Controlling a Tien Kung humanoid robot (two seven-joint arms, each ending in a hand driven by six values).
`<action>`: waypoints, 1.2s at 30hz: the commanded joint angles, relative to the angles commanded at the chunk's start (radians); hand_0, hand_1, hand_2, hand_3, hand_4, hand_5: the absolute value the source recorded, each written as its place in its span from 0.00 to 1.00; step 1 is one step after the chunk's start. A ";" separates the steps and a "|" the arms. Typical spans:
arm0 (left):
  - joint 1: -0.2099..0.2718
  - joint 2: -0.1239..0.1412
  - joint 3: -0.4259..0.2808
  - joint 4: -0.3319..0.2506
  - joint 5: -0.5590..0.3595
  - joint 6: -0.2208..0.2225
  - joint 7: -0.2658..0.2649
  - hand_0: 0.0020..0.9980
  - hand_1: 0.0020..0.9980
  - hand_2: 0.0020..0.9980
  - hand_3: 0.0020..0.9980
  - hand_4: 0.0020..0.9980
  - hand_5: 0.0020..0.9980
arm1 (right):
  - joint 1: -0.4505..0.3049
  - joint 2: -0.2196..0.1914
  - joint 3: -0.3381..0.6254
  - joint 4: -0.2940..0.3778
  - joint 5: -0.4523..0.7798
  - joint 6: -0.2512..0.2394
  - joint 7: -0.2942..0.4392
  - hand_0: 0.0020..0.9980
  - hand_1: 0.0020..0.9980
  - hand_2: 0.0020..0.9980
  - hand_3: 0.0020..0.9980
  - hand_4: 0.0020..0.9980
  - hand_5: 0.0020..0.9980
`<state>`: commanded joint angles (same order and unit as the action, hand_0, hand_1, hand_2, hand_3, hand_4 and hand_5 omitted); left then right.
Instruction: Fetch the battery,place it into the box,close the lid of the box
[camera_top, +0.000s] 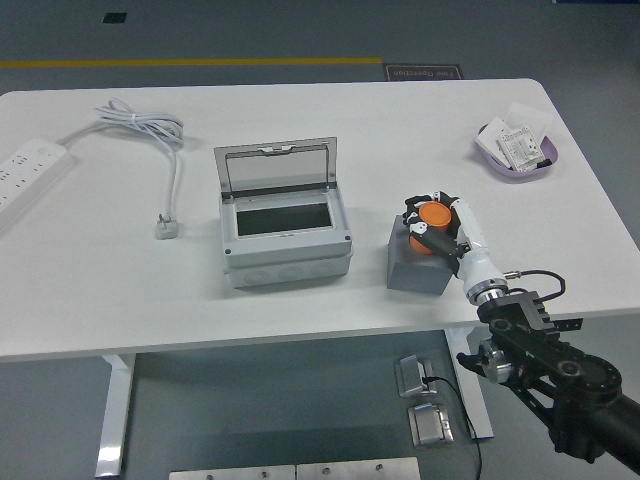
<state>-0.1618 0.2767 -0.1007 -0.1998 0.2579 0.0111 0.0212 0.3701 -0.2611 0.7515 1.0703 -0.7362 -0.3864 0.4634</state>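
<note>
My right hand (440, 226) sits over the grey block (417, 265) at the table's (300, 310) near right. Fingers curled around the orange battery (434, 214); battery is within the grasp, at the block's top, between my fingertips. Whether it is lifted clear of the block, I cannot tell. The grey box (285, 235) stands to the left of the block, apart from it, lid (277, 166) upright and open. White power strip (30, 172) at far left, purple tray (516, 150) at far right.
</note>
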 joint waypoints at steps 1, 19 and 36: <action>0.000 0.000 0.001 0.000 -0.001 0.000 0.000 0.73 0.75 0.68 0.62 0.67 0.43 | 0.001 0.000 0.002 0.001 -0.001 -0.001 0.001 0.07 0.21 0.25 0.26 0.00 0.00; 0.003 0.001 0.048 0.004 -0.038 0.003 0.000 0.73 0.75 0.69 0.63 0.67 0.45 | 0.113 -0.025 -0.001 0.068 -0.111 -0.044 -0.069 0.09 0.23 0.26 0.26 0.00 0.00; -0.004 0.001 0.044 0.011 -0.022 0.001 0.023 0.73 0.75 0.69 0.63 0.67 0.45 | 0.394 0.080 -0.258 0.078 -0.712 0.091 -0.537 0.09 0.22 0.26 0.26 0.00 0.00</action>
<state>-0.1654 0.2773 -0.0565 -0.1886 0.2358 0.0118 0.0446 0.7646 -0.1812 0.4937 1.1486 -1.4482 -0.2951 -0.0738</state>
